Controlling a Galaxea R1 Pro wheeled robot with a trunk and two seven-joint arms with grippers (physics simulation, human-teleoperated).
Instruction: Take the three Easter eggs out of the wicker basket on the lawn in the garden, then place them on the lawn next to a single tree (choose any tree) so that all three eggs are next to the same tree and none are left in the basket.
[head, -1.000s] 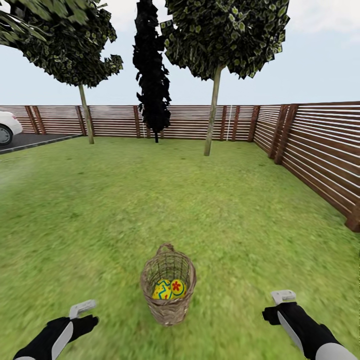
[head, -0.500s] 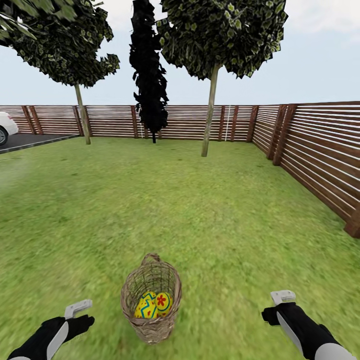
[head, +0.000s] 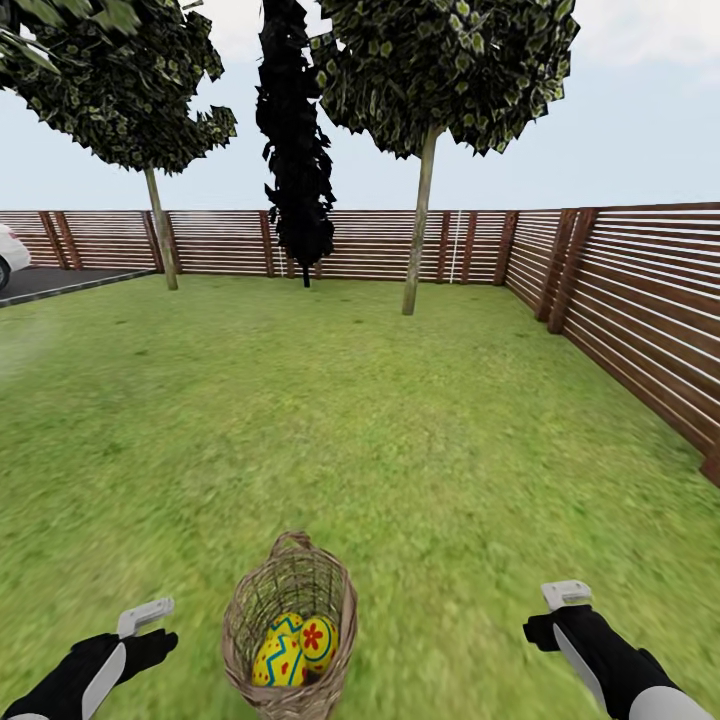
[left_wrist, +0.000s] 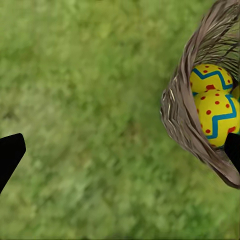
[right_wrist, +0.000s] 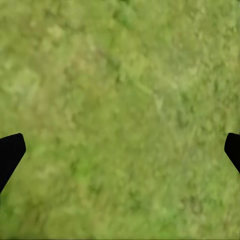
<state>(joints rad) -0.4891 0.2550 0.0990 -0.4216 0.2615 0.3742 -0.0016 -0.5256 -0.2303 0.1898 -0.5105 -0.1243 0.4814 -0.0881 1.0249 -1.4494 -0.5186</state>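
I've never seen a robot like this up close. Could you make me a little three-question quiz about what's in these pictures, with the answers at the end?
1. True or false: the wicker basket stands on the lawn between the left end effector and the right end effector.
2. Which trunk stands nearer the right-hand fence? A: the dark conifer; B: the tree with a bare pale trunk.
3. Fill in: the Easter eggs are yellow, and one carries a red ____.

Key
1. True.
2. B.
3. Flower.
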